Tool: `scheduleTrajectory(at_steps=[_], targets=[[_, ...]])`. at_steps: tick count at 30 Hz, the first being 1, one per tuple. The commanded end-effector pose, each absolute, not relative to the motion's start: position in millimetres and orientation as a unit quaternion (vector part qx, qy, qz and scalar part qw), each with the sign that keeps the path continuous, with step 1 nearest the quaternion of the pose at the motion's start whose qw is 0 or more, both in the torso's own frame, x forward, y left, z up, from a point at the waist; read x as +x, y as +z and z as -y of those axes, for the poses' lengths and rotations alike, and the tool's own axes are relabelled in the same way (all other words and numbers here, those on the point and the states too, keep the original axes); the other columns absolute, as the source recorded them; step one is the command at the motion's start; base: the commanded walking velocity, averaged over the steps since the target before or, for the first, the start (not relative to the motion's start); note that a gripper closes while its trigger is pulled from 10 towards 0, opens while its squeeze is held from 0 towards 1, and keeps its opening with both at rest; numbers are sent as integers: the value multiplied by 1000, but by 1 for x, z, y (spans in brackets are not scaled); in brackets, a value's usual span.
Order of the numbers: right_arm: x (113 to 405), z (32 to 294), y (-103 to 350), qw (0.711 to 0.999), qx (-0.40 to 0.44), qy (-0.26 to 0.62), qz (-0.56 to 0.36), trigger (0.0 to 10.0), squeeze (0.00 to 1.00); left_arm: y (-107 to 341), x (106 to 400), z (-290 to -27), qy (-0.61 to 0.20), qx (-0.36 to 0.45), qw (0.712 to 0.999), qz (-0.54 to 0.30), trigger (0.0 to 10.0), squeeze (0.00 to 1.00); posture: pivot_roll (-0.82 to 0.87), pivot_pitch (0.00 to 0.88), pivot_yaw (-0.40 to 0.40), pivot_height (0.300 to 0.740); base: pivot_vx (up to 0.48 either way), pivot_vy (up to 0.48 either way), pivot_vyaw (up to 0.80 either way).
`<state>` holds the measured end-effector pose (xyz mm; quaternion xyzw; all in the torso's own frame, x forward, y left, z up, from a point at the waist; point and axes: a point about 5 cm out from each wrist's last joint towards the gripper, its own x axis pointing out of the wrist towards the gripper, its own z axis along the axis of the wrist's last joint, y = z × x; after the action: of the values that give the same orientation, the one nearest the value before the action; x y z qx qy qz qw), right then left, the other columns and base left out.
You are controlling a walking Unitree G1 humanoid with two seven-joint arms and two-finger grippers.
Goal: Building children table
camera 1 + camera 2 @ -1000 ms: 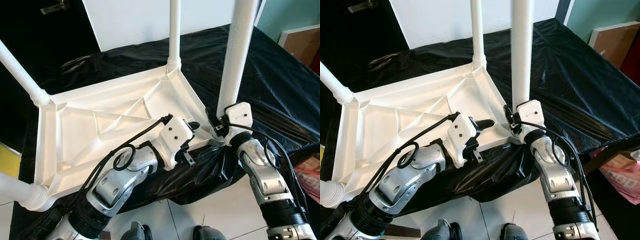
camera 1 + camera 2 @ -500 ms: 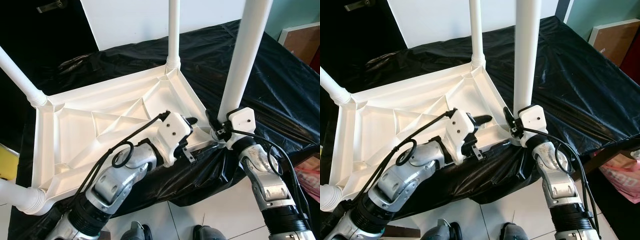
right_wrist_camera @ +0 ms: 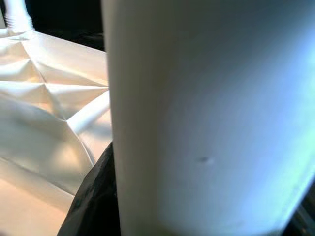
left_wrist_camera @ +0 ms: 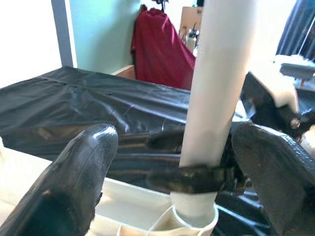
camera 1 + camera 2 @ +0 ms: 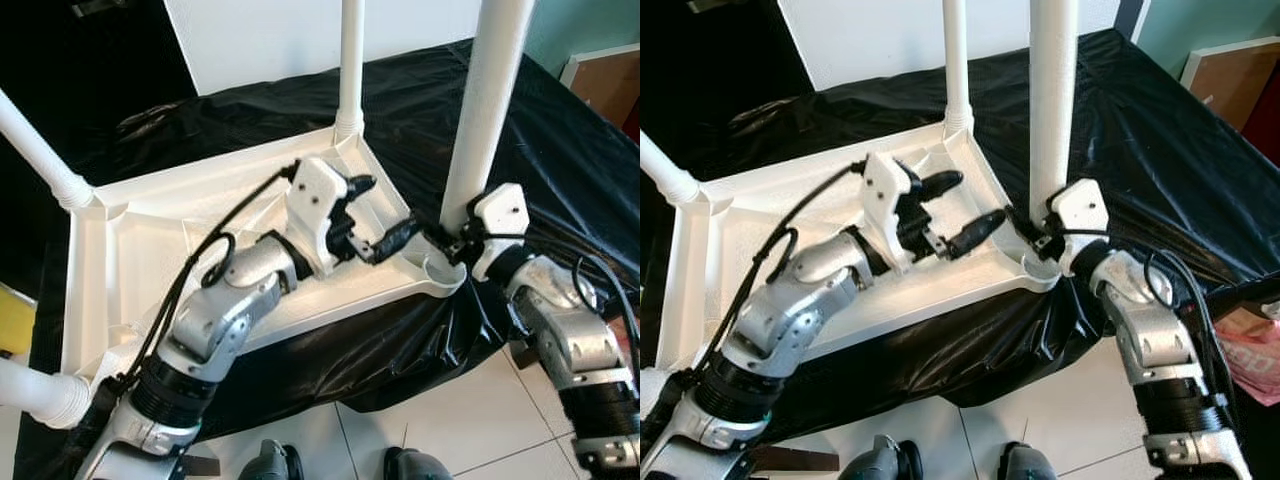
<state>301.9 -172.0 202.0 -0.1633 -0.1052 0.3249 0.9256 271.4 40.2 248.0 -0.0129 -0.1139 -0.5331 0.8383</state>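
The white table top [image 5: 150,250] lies upside down on a black-covered table. Three white legs stand in its corners: a far one [image 5: 350,60], a left one [image 5: 40,150] and a near-left one [image 5: 30,385]. My right gripper [image 5: 445,240] is shut on the base of another white leg [image 5: 485,110], held slightly tilted with its lower end at the near-right corner socket [image 5: 440,275]. I cannot tell whether it is seated. My left gripper [image 5: 378,212] hovers open over the table top, its fingers [image 4: 74,187] pointing at that leg from either side without touching it.
A black sheet [image 5: 560,150] covers the work table and hangs over its near edge. A white board [image 5: 260,40] stands behind. A brown box [image 5: 610,80] and a pink bag [image 5: 1250,350] are on the right. White tiled floor [image 5: 330,440] lies below.
My left gripper has lifted from the table top's near edge and moved over the top toward the held leg, still open. The right gripper still grips the leg at the corner.
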Motion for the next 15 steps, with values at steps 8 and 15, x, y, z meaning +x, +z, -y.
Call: scheduleTrajectory(at_steps=[8, 15], targets=[[298, 166, 211, 889, -163, 421, 77, 10000, 0, 275, 255, -38, -672, -36, 725, 145, 10000, 0, -54, 97, 26, 740, 0, 0, 0], [294, 162, 209, 876, -157, 452, 58, 10000, 0, 281, 250, -37, -694, -40, 704, 148, 10000, 0, -47, 93, 27, 740, 0, 0, 0]])
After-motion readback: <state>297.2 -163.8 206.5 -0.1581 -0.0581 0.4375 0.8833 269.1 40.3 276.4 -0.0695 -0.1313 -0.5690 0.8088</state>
